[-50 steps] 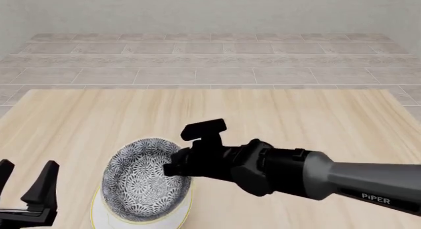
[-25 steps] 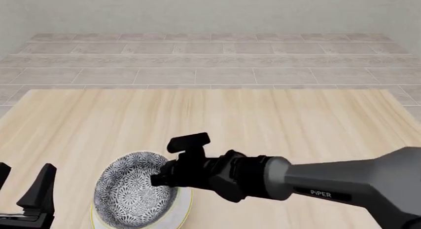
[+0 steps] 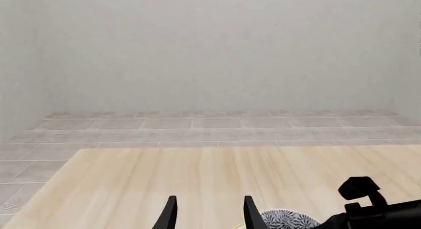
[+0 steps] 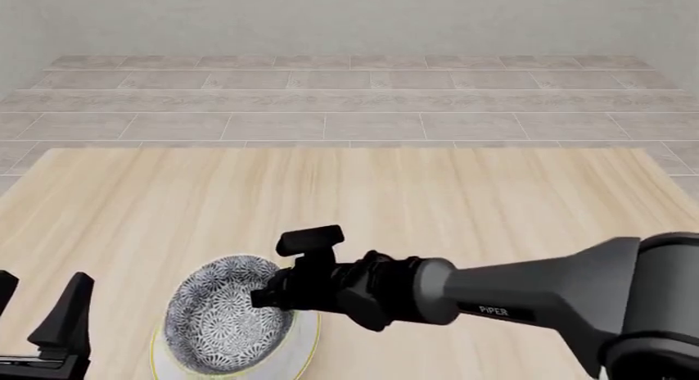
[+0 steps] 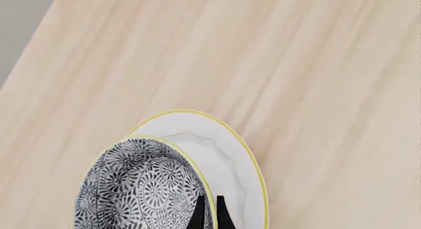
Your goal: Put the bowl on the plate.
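Observation:
The floral-patterned bowl (image 4: 222, 314) hangs tilted directly over the white yellow-rimmed plate (image 4: 293, 357) near the table's front left. I cannot tell whether its base touches the plate. My right gripper (image 4: 273, 299) is shut on the bowl's right rim. In the right wrist view the fingertips (image 5: 198, 215) pinch the rim of the bowl (image 5: 141, 184), with the plate (image 5: 220, 155) showing beyond it. My left gripper (image 4: 44, 291) stands open and holds nothing at the front left corner, beside the plate. In the left wrist view, a sliver of the bowl (image 3: 287, 220) shows beside the open left gripper (image 3: 210, 214).
The light wooden table (image 4: 459, 192) stretches away past the plate, with a tiled floor behind it. The right arm (image 4: 525, 294) crosses the front right of the table low over its surface.
The right arm has carried the bowl down and toward the front left, closer over the plate. In the last half second it barely shifted. The left gripper stayed put.

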